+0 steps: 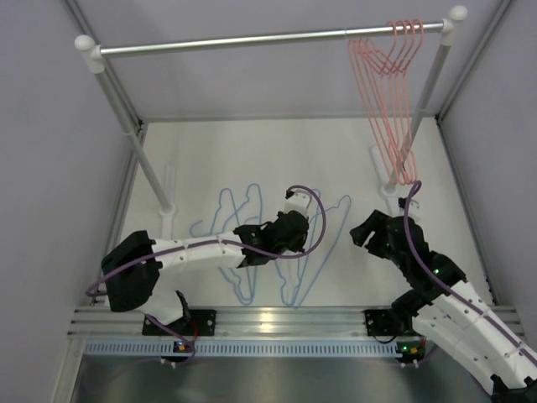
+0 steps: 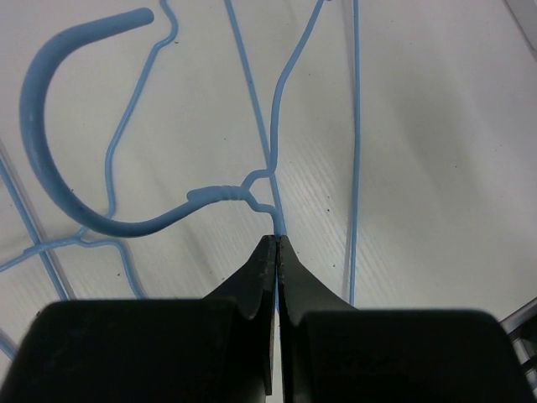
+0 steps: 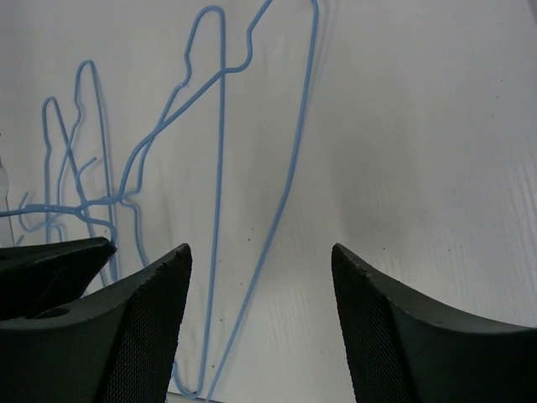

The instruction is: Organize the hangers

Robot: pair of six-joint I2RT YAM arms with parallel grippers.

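On the rail [image 1: 252,39] you have the pink hangers [image 1: 388,92] hung, but the blue hangers [image 2: 214,193] lie on the table [image 1: 252,151], your left gripper [image 2: 275,239] clamped on one's wire, right gripper [image 3: 260,252] wide and empty.

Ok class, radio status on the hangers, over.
Left gripper shut on blue hanger. Right gripper open. Pink hangers on rail, other blue hangers on table. Nothing blocking.

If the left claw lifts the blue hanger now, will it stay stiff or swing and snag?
Probably light: the blue hanger is thin wire. Likely to swing, since the left claw pinches one strand. Other hangers cross it, so snagging seems possible.
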